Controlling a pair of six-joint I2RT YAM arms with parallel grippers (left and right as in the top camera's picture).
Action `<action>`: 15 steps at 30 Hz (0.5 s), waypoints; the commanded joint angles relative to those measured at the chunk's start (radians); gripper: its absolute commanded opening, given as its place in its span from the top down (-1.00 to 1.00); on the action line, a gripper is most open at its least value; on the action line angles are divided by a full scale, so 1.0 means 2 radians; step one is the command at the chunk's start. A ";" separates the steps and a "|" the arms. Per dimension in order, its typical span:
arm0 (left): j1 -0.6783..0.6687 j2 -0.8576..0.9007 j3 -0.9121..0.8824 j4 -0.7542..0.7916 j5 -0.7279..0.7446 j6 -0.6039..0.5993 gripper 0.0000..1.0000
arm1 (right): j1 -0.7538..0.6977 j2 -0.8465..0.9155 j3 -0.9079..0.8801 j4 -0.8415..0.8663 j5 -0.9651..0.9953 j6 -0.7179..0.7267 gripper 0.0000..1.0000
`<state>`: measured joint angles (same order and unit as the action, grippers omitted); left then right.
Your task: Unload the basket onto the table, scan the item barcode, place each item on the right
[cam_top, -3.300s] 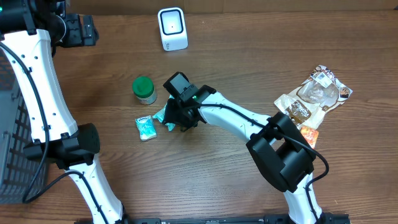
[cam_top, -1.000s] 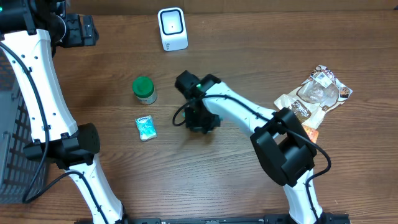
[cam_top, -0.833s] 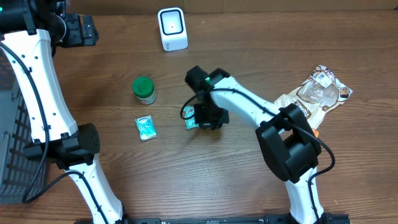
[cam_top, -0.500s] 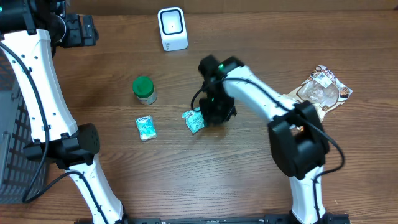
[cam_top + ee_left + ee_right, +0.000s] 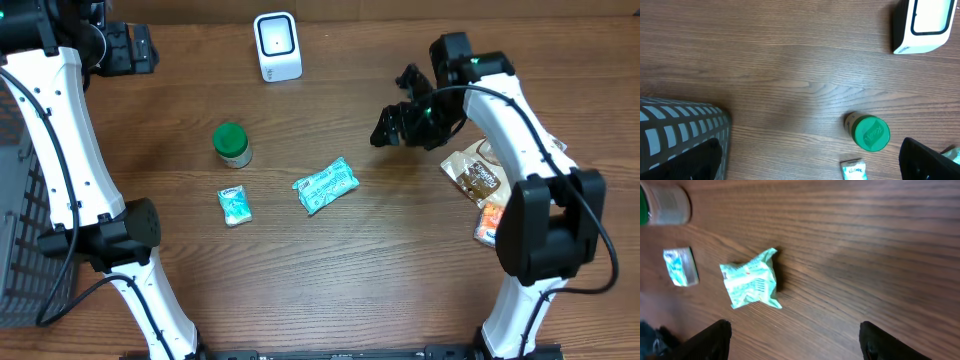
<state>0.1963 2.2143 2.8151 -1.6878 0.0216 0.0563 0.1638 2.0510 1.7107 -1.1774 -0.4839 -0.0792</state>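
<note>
The item, a crumpled mint-green packet (image 5: pixel 326 186), lies loose on the wooden table near the middle; the right wrist view shows the packet (image 5: pixel 751 282) with a printed barcode facing up. The white scanner (image 5: pixel 277 45) stands at the back, its window facing up. My right gripper (image 5: pixel 393 115) hangs open and empty to the right of the packet and well apart from it; its fingertips (image 5: pixel 705 340) frame bare wood. My left gripper (image 5: pixel 130 50) is open at the far back left, holding nothing, its fingertips (image 5: pixel 927 160) at the frame's bottom corners.
A green-lidded jar (image 5: pixel 232 143) and a small teal packet (image 5: pixel 234 205) sit left of the item. Snack bags (image 5: pixel 510 150) and an orange packet (image 5: pixel 490 222) lie at the right. A grey mesh basket (image 5: pixel 25 230) stands at the left edge.
My right gripper carried the mint-green packet rightward, opened and let it drop onto the table, then swung away up and to the right. The left arm has not moved.
</note>
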 commanded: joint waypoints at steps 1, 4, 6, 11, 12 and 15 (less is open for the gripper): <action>-0.003 -0.015 0.004 -0.001 -0.002 0.006 -0.99 | 0.006 0.031 -0.016 0.017 -0.035 -0.026 -0.67; -0.003 -0.015 0.004 -0.001 -0.002 0.006 -0.99 | 0.010 0.051 -0.018 0.026 -0.048 -0.025 -0.68; -0.003 -0.015 0.004 -0.001 -0.002 0.006 -0.99 | 0.017 0.067 -0.018 0.032 -0.064 -0.025 -0.68; -0.003 -0.015 0.004 -0.001 -0.002 0.006 -0.99 | 0.035 0.099 -0.018 0.045 -0.097 -0.025 -0.68; -0.003 -0.015 0.004 -0.001 -0.002 0.006 -0.99 | 0.039 0.103 -0.018 0.046 -0.101 -0.025 -0.68; -0.003 -0.015 0.004 -0.001 -0.002 0.006 -0.99 | 0.054 0.117 -0.019 0.050 -0.118 -0.025 -0.68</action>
<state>0.1963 2.2143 2.8151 -1.6878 0.0216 0.0563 0.2413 2.2578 1.6810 -1.0866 -0.6487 -0.1135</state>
